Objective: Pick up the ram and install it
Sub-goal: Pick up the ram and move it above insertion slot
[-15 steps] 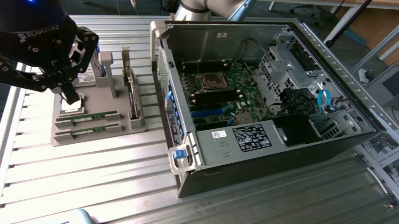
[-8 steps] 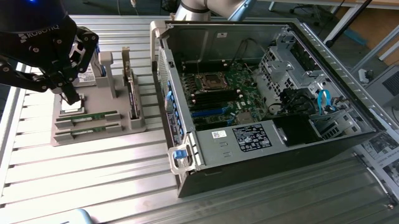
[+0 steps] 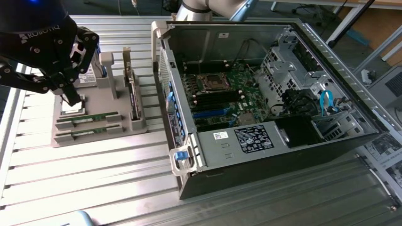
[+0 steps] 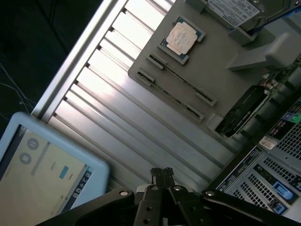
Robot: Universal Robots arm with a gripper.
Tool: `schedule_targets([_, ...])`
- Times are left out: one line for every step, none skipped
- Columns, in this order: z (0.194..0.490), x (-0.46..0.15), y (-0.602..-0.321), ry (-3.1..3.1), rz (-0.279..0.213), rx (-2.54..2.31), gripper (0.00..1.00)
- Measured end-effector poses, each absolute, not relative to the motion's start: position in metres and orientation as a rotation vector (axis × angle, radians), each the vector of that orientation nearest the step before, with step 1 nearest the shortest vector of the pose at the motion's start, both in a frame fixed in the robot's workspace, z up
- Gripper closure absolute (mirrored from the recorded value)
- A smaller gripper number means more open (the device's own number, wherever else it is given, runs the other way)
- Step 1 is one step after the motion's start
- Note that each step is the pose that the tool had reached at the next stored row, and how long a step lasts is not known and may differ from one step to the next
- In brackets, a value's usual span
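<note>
Your gripper [image 3: 73,98] hangs over the gray holder [image 3: 100,107] on the exterior view's left, its jaws pressed together and holding nothing. The ram [image 3: 88,117] lies in a slot of that holder, untouched, with a look-alike stick [image 3: 88,132] just beside it and parallel to it. Each stick's long axis runs across the exterior view, from the holder's outer end toward the open computer case [image 3: 264,94]. In the wrist view the ram [image 4: 182,80] and the look-alike stick [image 4: 170,94] appear as two thin lines on a slant, apart from the gripper [image 4: 162,173].

A square processor chip [image 4: 181,38] sits just beside the ram, a labelled hard drive [image 4: 235,12] lies past that, and an upright card [image 3: 132,94] stands between the holder and the case. Everything rests on a ribbed metal table [image 3: 94,179], where a tablet [image 4: 47,165] lies near the edge. Printed sheets [image 3: 384,150] lie beyond the case, on the exterior view's right.
</note>
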State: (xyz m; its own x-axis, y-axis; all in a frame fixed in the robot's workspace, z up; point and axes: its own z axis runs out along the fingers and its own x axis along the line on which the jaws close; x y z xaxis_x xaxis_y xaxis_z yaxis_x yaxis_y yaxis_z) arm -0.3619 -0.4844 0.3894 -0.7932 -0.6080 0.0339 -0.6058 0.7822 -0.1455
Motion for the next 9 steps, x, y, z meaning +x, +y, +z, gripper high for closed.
schedule_targets([0.3894, -0.3619, -0.4843, 2.950, -0.234, -1.010, 0.89])
schedule_targets([0.3893, -0.3619, -0.4844, 2.948, -0.235, -1.014, 0.89])
schedule_targets([0.3894, -0.3619, -0.4843, 2.947, -0.236, -1.018, 0.89])
schedule_targets([0.3894, -0.3619, -0.4844, 2.946, -0.237, -1.022, 0.89])
schedule_targets([0.3894, -0.3619, -0.4843, 2.944, -0.238, -1.026, 0.89])
schedule_targets([0.3893, -0.3619, -0.4844, 2.942, -0.239, -1.030, 0.89])
schedule_targets([0.3893, -0.3619, -0.4843, 2.941, -0.240, -1.035, 0.89])
schedule_targets([0.3893, -0.3619, -0.4843, 2.939, -0.241, -1.039, 0.89])
schedule_targets([0.3893, -0.3619, -0.4843, 2.937, -0.243, -1.044, 0.89])
